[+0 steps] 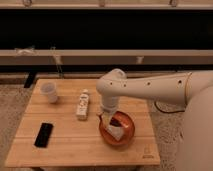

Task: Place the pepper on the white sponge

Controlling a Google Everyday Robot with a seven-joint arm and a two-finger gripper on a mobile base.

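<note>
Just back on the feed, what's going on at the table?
The robot's white arm reaches in from the right, and its gripper hangs at the rim of the orange-red bowl on the wooden table. The whitish rectangular sponge lies inside the bowl. A slim dark red-brown pepper seems to sit at the sponge's upper edge, by the gripper; released or not, I cannot tell. A white cup, a white bottle and a flat black phone lie apart from the bowl.
</note>
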